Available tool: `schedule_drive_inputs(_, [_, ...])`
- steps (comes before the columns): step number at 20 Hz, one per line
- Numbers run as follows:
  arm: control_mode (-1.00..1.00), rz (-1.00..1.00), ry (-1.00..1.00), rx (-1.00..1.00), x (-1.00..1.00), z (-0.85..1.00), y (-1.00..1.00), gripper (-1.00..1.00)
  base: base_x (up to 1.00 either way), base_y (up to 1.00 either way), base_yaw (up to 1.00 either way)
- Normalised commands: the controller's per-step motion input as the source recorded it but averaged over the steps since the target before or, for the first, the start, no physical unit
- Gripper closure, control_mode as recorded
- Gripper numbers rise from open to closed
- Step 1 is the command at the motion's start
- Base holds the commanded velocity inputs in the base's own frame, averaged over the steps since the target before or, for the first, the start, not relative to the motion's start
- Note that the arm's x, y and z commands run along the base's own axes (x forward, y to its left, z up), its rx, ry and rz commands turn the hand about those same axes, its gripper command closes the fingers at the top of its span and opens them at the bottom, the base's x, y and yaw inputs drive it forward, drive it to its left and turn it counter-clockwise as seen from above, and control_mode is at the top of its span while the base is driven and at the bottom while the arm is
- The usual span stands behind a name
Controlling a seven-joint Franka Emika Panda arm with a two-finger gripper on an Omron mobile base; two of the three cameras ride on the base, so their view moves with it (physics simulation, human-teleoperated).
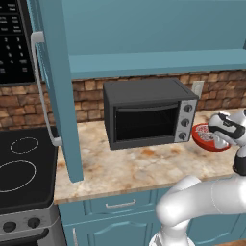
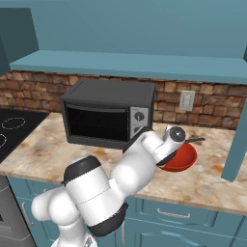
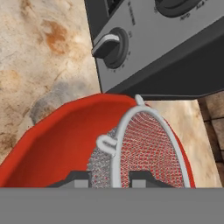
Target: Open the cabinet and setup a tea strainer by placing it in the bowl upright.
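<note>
My jaws [image 3: 109,177] were clamped on the tea strainer's [image 3: 146,144] rim, basket directly ahead inside the red bowl [image 3: 61,140], beside the toaster oven [image 3: 166,48].

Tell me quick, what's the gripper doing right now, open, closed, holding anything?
Gripper: nearly closed on the tea strainer's rim, holding it inside the red bowl beside the toaster oven.

Arm reaches forward, hand [image 3: 109,178] pitched down (fingers nearly together).
</note>
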Motion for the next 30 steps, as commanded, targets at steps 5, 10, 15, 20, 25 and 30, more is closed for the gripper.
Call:
schedule_drive_inputs(5, [-1.0,0.0,0.0,0.0,0.0,-0.01,-0.13,1.0,0.0,0.0,0.0])
schedule_drive_inputs(10, [-1.0,0.0,0.0,0.0,0.0,0.0,0.0,1.0,0.0,0.0,0.0])
schedule_drive_inputs(15, [-1.0,0.0,0.0,0.0,0.0,0.0,0.0,1.0,0.0,0.0,0.0])
schedule_drive_inputs(20, [-1.0,0.0,0.0,0.0,0.0,-0.03,0.0,-1.0,0.0,0.0,0.0])
schedule_drive_inputs(25, [-1.0,0.0,0.0,0.0,0.0,0.0,0.0,-1.0,0.0,0.0,0.0])
schedule_drive_inputs(30, [-1.0,0.0,0.01,0.0,0.0,-0.03,-0.02,-1.0,0.0,0.0,0.0])
